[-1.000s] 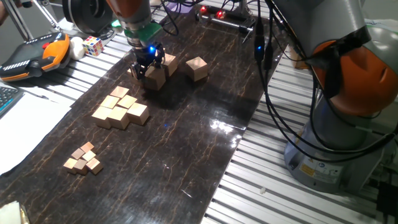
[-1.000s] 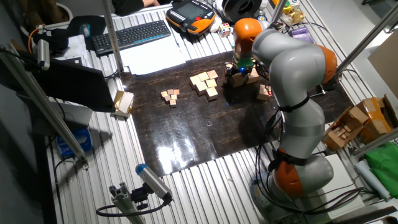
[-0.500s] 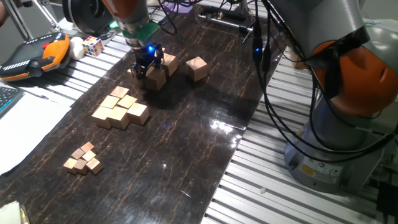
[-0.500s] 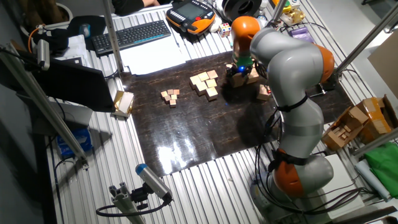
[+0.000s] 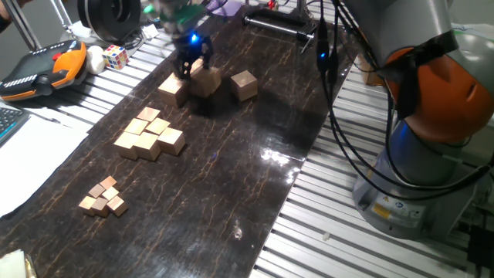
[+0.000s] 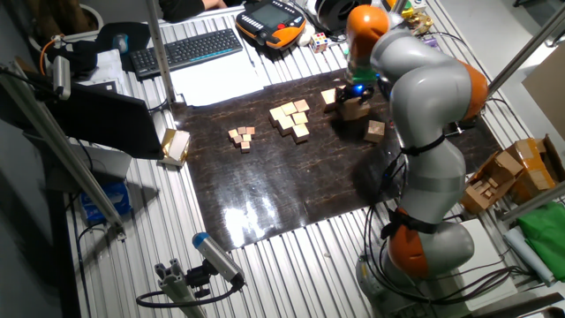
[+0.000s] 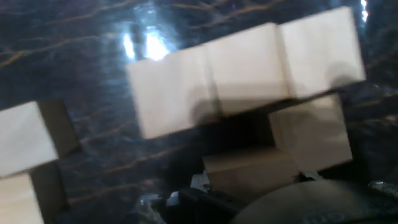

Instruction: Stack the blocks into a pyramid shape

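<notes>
End effector (image 5: 191,66) clamped on large light-tan wooden cube (image 5: 204,80), lifted above dark marbled table (image 5: 231,170). Other large cubes: one left (image 5: 172,89), one right (image 5: 244,84). You: lower slow, align faces with neighbour, release only once seated.

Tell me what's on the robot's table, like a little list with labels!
surface: dark mat
large blocks seen: three, lying apart, none stacked
first block: alone on the mat
middle block: right under the gripper
far block: alone, off to the side
gripper: fingers around the middle block's top; grip unclear
medium cubes: one tight cluster
tiny cubes: small cluster near the mat's edge
pyramid: not started
</notes>
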Controlling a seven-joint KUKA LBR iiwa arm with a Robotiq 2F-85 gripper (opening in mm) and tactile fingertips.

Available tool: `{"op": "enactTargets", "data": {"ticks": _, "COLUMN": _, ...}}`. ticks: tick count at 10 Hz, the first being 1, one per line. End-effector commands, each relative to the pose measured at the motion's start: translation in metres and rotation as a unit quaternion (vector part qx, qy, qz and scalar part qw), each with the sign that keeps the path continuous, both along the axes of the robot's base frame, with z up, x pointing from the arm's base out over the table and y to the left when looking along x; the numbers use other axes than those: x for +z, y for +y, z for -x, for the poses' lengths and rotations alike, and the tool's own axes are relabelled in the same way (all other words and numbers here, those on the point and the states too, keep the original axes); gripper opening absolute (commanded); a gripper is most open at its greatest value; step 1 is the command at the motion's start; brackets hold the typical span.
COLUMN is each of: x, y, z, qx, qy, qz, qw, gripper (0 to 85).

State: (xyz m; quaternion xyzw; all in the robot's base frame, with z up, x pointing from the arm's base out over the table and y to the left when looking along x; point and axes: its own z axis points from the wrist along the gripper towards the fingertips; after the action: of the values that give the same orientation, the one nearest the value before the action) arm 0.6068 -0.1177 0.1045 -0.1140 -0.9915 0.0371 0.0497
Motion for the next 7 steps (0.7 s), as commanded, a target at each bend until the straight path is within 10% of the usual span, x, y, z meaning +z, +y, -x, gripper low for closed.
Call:
{"op": "enactTargets", "data": {"ticks": 1, "x": 0.004, "y": -0.004, "z": 0.0029, "qx": -0.002, "qy": 0.002, "qz": 0.0, "qw": 1.0, "gripper": 61.3}}
{"op": "enactTargets", "data": {"ticks": 7, "x": 0.03, "y": -0.033, "z": 0.0222, "qx": 0.003, "qy": 0.02, "qz": 0.013, "qw": 1.0, "gripper": 59.7}}
